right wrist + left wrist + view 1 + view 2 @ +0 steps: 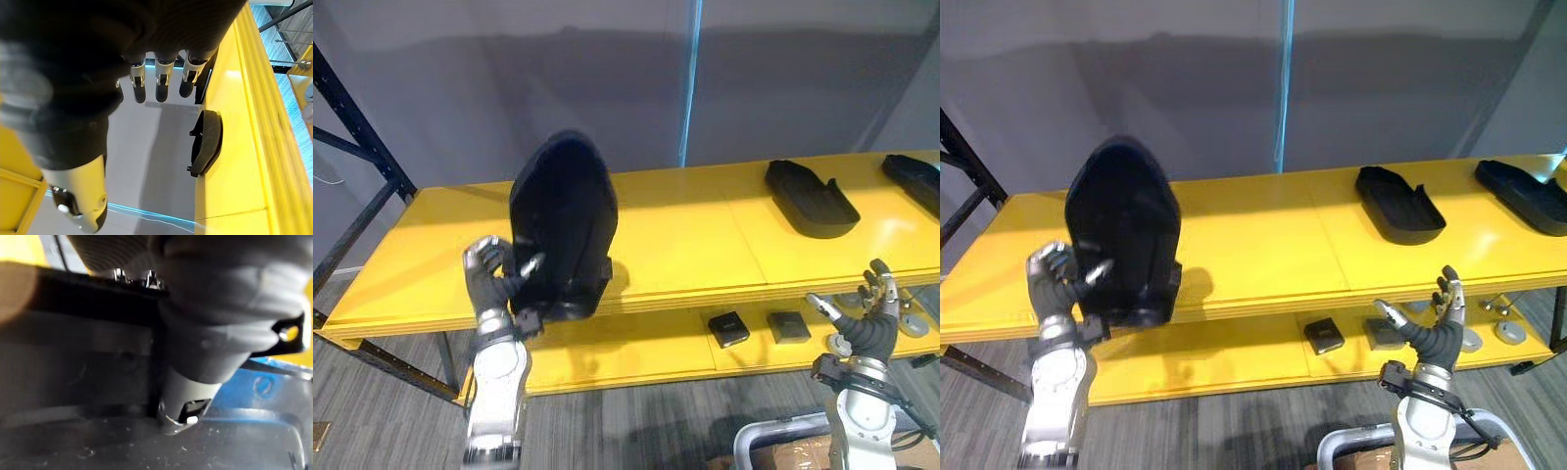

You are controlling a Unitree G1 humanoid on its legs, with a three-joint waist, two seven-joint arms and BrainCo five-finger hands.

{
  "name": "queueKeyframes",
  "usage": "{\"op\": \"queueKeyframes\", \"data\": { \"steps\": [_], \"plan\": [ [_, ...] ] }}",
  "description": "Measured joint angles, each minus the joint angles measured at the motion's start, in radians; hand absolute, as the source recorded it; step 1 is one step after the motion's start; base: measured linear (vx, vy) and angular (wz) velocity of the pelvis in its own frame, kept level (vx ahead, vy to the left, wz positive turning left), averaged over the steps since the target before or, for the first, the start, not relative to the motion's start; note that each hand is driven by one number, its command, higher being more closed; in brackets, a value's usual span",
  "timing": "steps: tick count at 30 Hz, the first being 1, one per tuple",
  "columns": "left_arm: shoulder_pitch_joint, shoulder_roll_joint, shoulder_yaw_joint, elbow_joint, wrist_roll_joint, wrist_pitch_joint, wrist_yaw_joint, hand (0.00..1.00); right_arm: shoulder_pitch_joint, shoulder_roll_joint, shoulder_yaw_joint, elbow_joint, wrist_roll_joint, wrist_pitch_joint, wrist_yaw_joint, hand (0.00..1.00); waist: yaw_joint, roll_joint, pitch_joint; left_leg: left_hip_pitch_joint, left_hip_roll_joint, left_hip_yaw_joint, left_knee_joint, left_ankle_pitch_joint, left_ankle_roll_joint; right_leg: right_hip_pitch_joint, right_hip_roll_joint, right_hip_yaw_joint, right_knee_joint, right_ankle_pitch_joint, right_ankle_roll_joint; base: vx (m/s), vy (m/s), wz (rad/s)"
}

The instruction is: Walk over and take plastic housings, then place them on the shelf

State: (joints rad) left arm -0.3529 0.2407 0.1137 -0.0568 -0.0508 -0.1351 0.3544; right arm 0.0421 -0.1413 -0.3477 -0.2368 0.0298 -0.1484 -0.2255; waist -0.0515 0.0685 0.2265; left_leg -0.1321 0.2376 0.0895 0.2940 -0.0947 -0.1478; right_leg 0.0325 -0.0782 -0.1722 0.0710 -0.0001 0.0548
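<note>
A large black plastic housing stands nearly upright over the front edge of the yellow top shelf, with my left hand shut on its lower left side; its dark inner surface shows past the thumb in the left wrist view. Two more black housings lie flat on the top shelf, one right of centre and one at the far right edge. My right hand hangs open below the shelf's front edge at the right, holding nothing, its fingers straight.
The lower yellow shelf carries two small dark blocks and some round metal parts at the right. A dark steel rack frame rises at the left. Grey wall stands behind. A cart rim sits near the bottom right.
</note>
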Motion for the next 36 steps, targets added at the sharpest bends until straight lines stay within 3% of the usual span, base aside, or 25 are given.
{"op": "queueKeyframes", "data": {
  "steps": [2,4,6,8,10,16,20,24,35,36],
  "plan": [
    [-0.081,0.068,-0.029,0.075,-0.082,0.000,-0.009,1.00,0.044,0.031,0.014,-0.065,0.000,-0.002,0.008,0.00,-0.014,-0.041,-0.016,0.011,-0.045,0.036,-0.038,0.016,0.025,-0.015,-0.043,0.029,-0.011,0.005,0.004,0.07,0.246,-0.25],
    [-0.157,0.137,-0.049,0.141,-0.175,0.000,-0.010,1.00,0.083,0.036,0.053,-0.124,0.000,-0.024,0.026,0.00,-0.041,-0.060,-0.027,0.022,-0.082,0.077,-0.068,0.028,0.045,-0.038,-0.079,0.060,-0.013,0.015,0.020,0.06,0.210,-0.31],
    [-0.247,0.181,-0.078,0.205,-0.261,-0.001,-0.020,1.00,0.116,0.041,0.087,-0.136,0.001,-0.028,0.040,0.00,-0.052,-0.065,-0.029,0.023,-0.095,0.104,-0.077,0.028,0.049,-0.056,-0.091,0.093,-0.020,0.026,0.036,0.04,0.123,-0.34],
    [-0.398,0.250,-0.152,0.327,-0.415,-0.007,-0.041,1.00,0.162,0.044,0.167,-0.125,0.005,-0.027,0.059,0.00,-0.058,-0.066,-0.030,0.022,-0.099,0.133,-0.096,0.030,0.053,-0.082,-0.091,0.128,-0.030,0.039,0.056,0.02,0.057,-0.36],
    [-0.514,0.306,-0.226,0.430,-0.537,-0.008,-0.060,1.00,0.175,0.062,0.223,-0.095,0.010,-0.025,0.071,0.00,-0.080,-0.066,-0.030,0.021,-0.096,0.143,-0.120,0.042,0.053,-0.098,-0.086,0.136,-0.034,0.042,0.060,0.02,0.003,-0.20],
    [-0.903,0.391,-0.469,0.761,-0.766,0.002,-0.121,1.00,0.213,0.061,0.392,-0.054,0.023,-0.018,0.094,0.00,-0.108,-0.073,0.021,0.005,-0.100,0.175,-0.227,0.110,0.052,-0.172,-0.074,0.168,-0.058,0.069,0.058,0.01,-0.005,-0.15],
    [-0.998,0.424,-0.515,0.876,-0.835,0.021,-0.124,1.00,0.207,0.061,0.466,-0.048,0.023,-0.012,0.110,0.00,-0.121,-0.079,0.070,-0.022,-0.099,0.176,-0.262,0.140,0.053,-0.213,-0.068,0.168,-0.060,0.076,0.053,0.00,0.000,0.00],
    [-1.059,0.473,-0.574,0.985,-0.880,0.069,-0.121,1.00,0.204,0.061,0.541,-0.046,0.021,-0.002,0.115,0.00,-0.126,-0.096,0.117,-0.040,-0.098,0.181,-0.295,0.164,0.052,-0.248,-0.062,0.171,-0.060,0.079,0.049,0.00,0.000,0.00],
    [-1.106,0.482,-0.573,1.019,-0.948,0.080,-0.089,1.00,0.194,0.060,0.607,-0.008,0.011,0.011,0.116,0.00,-0.128,-0.105,0.162,-0.058,-0.096,0.174,-0.294,0.167,0.053,-0.262,-0.060,0.166,-0.060,0.080,0.046,0.02,0.008,0.02],
    [-1.107,0.482,-0.573,1.019,-0.948,0.081,-0.081,0.00,0.191,0.060,0.612,-0.005,0.005,0.011,0.116,0.00,-0.128,-0.105,0.166,-0.060,-0.096,0.174,-0.294,0.167,0.053,-0.264,-0.060,0.166,-0.060,0.080,0.046,0.00,0.000,0.00]
  ]
}}
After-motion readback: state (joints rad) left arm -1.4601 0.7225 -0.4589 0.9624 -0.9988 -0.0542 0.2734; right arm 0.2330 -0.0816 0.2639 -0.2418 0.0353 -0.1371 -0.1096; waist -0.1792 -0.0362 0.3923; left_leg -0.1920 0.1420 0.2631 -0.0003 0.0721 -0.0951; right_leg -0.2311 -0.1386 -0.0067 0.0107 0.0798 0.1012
